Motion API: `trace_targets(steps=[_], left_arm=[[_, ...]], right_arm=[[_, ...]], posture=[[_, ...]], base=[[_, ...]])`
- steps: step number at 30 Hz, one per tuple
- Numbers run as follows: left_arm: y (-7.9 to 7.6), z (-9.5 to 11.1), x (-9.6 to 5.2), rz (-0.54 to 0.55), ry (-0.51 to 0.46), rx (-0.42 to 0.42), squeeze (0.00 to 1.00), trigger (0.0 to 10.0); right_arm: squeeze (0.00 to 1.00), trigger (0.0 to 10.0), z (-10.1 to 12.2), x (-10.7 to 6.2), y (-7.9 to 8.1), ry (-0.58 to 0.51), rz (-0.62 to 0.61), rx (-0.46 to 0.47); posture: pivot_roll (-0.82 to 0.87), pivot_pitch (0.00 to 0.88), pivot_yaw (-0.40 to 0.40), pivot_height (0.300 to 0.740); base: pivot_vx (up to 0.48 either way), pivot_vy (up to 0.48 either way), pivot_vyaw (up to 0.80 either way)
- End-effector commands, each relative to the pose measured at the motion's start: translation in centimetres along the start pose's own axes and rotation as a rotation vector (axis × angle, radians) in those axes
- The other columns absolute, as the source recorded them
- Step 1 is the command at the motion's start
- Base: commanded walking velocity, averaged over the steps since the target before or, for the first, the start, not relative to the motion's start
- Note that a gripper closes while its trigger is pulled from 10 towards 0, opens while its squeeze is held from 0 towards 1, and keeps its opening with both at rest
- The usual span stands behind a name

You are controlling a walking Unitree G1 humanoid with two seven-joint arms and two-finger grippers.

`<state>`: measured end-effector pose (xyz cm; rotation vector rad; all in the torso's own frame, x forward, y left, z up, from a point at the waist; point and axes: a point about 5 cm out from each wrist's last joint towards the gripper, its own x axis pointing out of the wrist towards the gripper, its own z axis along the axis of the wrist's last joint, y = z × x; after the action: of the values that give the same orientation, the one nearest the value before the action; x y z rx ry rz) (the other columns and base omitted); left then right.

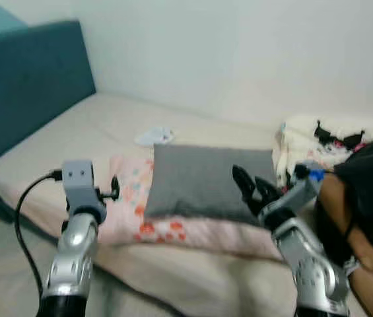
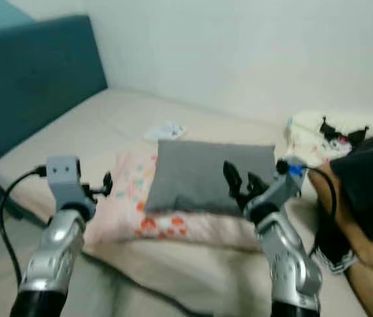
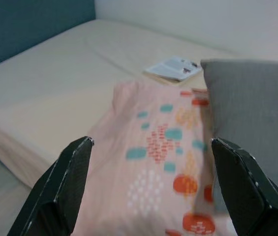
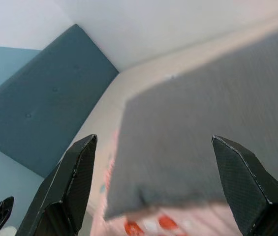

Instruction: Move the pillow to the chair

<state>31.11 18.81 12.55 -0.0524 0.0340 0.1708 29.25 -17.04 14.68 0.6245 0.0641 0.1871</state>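
A grey pillow (image 1: 199, 179) lies on the bed, resting on a pink cloth with orange and teal patterns (image 1: 130, 198). My right gripper (image 1: 255, 189) hovers open at the pillow's near right corner, and in the right wrist view the pillow (image 4: 202, 142) lies between and beyond its spread fingers (image 4: 65, 191). My left gripper (image 3: 151, 191) is open too, held just before the pink cloth (image 3: 163, 162) to the left of the grey pillow (image 3: 252, 108). Neither gripper holds anything.
The beige bed (image 1: 87, 125) has a teal headboard (image 1: 28, 79) on the left and a white wall behind. A small white booklet (image 1: 154, 137) lies behind the pillow. A person in dark clothes (image 1: 371, 191) sits at the right, by a white plush bundle (image 1: 331, 135).
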Motion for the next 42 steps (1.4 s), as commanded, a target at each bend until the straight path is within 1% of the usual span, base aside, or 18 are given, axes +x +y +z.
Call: trace_targets(steps=[1, 8, 11, 12, 13, 15, 16, 18, 19, 21, 24, 26, 28, 29, 33, 36, 37, 42], left_arm=[[0.0, -0.2, -0.1, -0.002, 0.012, -0.008, 0.0, 10.0], [-0.1, 0.0, 0.1, -0.008, 0.002, -0.003, 0.0, 10.0], [-0.1, 0.4, 0.2, -0.014, -0.011, 0.004, 0.0, 10.0], [-0.1, 0.4, 0.2, -0.014, -0.011, 0.004, 0.0, 10.0], [-0.1, 0.5, 0.2, -0.015, -0.013, 0.005, 0.0, 10.0], [-0.1, 0.5, 0.2, -0.015, -0.013, 0.005, 0.0, 10.0], [-0.1, 0.6, 0.2, -0.014, -0.016, 0.006, 0.0, 10.0], [-0.1, 0.6, 0.2, -0.014, -0.016, 0.006, 0.0, 10.0], [0.0, 0.7, 0.2, -0.014, -0.019, 0.008, 0.0, 10.0], [0.0, 0.7, 0.2, -0.014, -0.019, 0.008, 0.0, 10.0], [0.4, 1.1, -0.3, -0.012, -0.025, 0.022, 0.0, 10.0], [0.4, 1.1, -0.3, -0.012, -0.025, 0.022, 0.0, 10.0], [0.6, 1.4, -0.6, -0.015, -0.031, 0.031, 0.0, 10.0], [0.7, 1.6, -0.7, -0.017, -0.034, 0.038, 0.0, 10.0], [1.2, 2.1, -0.9, -0.02, -0.04, 0.058, 0.0, 10.0], [2.4, 3.7, -1.1, -0.012, -0.07, 0.092, 0.0, 10.0], [2.7, 4.2, -1.1, -0.011, -0.079, 0.101, 0.0, 10.0], [3.3, 5.0, -1.1, -0.005, -0.09, 0.117, 0.0, 10.0]], right_arm=[[0.0, 10.0, -0.1, 0.1, -0.3, -0.004, -0.015, 0.06], [0.0, 10.0, 0.3, 0.6, -0.5, -0.028, -0.035, 0.141], [0.0, 10.0, 0.6, 1.6, -0.5, -0.046, -0.057, 0.215], [0.0, 10.0, 0.6, 1.6, -0.5, -0.046, -0.057, 0.215], [0.0, 10.0, 0.7, 1.9, -0.5, -0.05, -0.066, 0.239], [0.0, 10.0, 0.7, 1.9, -0.5, -0.05, -0.066, 0.239], [0.0, 10.0, 0.7, 2.3, -0.4, -0.054, -0.078, 0.266], [0.0, 10.0, 0.7, 2.3, -0.4, -0.054, -0.078, 0.266], [0.0, 10.0, 0.8, 2.7, -0.3, -0.067, -0.086, 0.306], [0.0, 10.0, 0.8, 2.7, -0.3, -0.067, -0.086, 0.306], [0.0, 10.0, 0.0, 4.7, 0.3, -0.024, -0.126, 0.403], [0.0, 10.0, 0.0, 4.7, 0.3, -0.024, -0.126, 0.403], [0.0, 10.0, -0.1, 5.4, 0.6, -0.028, -0.119, 0.426], [0.0, 10.0, 0.0, 5.5, 0.5, -0.036, -0.119, 0.451], [0.0, 10.0, 0.0, 5.9, 0.2, -0.035, -0.147, 0.48], [0.0, 10.0, 0.3, 6.2, 0.0, -0.041, -0.163, 0.484], [0.0, 10.0, 0.5, 6.3, 0.0, -0.044, -0.167, 0.483], [0.0, 10.0, 0.7, 6.5, -0.1, -0.059, -0.163, 0.485]], posture=[[-0.1, 0.004, 0.007, 0.59], [-0.1, 0.006, 0.01, 0.565], [-0.1, 0.017, 0.012, 0.55], [-0.1, 0.017, 0.012, 0.55], [-0.1, 0.017, 0.012, 0.545], [-0.1, 0.017, 0.012, 0.545], [-0.09, 0.027, 0.01, 0.54], [-0.09, 0.027, 0.01, 0.54], [-0.08, 0.036, 0.008, 0.535], [-0.08, 0.036, 0.008, 0.535], [-0.06, 0.086, 0.013, 0.535], [-0.06, 0.086, 0.013, 0.535], [-0.05, 0.108, 0.013, 0.535], [-0.04, 0.129, 0.015, 0.535], [-0.03, 0.16, 0.021, 0.535], [-0.01, 0.224, 0.024, 0.535], [-0.01, 0.224, 0.024, 0.535], [0.0, 0.258, 0.026, 0.535]], base=[[0.0, 0.0, 0.0], [0.0, 0.0, 0.0], [0.0, 0.0, 0.0], [0.0, 0.0, 0.0], [0.0, 0.0, 0.0], [0.0, 0.0, 0.0], [0.0, 0.0, 0.0], [0.0, 0.0, 0.0], [0.0, 0.0, 0.0], [0.0, 0.0, 0.0], [0.0, 0.0, 0.0], [0.0, 0.0, 0.0], [0.0, 0.0, 0.0], [0.0, 0.0, 0.0], [0.0, 0.0, 0.0], [0.0, 0.0, 0.0], [0.0, 0.0, 0.0], [0.0, 0.0, 0.0]])
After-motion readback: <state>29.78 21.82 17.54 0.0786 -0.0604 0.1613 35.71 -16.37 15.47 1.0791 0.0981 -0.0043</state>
